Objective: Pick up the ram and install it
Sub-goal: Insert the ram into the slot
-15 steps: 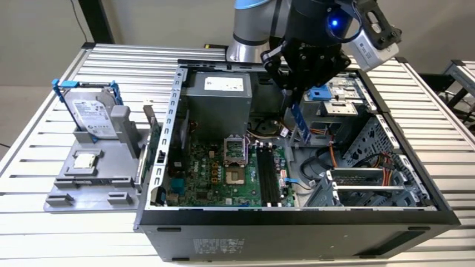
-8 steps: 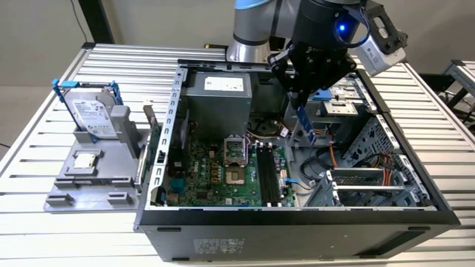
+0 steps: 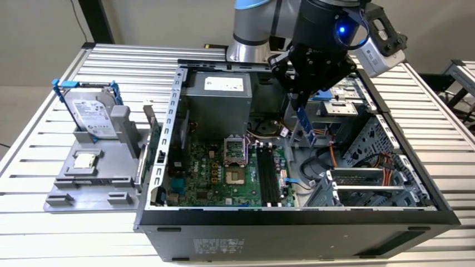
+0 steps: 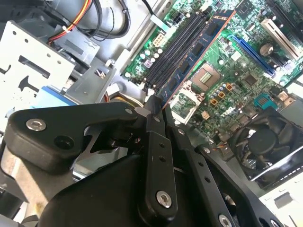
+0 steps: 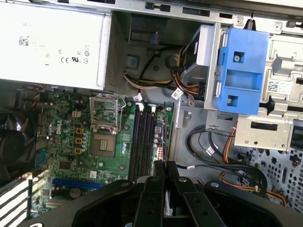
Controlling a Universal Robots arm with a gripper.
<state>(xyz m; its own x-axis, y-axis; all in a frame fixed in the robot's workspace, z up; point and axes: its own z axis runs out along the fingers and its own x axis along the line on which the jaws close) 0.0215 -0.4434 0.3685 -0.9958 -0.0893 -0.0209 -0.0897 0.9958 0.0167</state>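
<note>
My gripper hangs over the open computer case, shut on the top end of the ram. The ram is a thin, long, bluish-green stick held upright, its lower end above the right part of the motherboard. In the second wrist view the ram runs out from the closed fingertips over the board, alongside the black memory slots. In the first wrist view the gripper holds the ram edge-on, just beside the slots. In the exterior view the slots lie below and toward the front.
A grey stand at the exterior view's left holds a silver hard drive with blue bracket and a small processor chip. Inside the case are the power supply, the processor socket, a blue drive caddy, a fan and cables.
</note>
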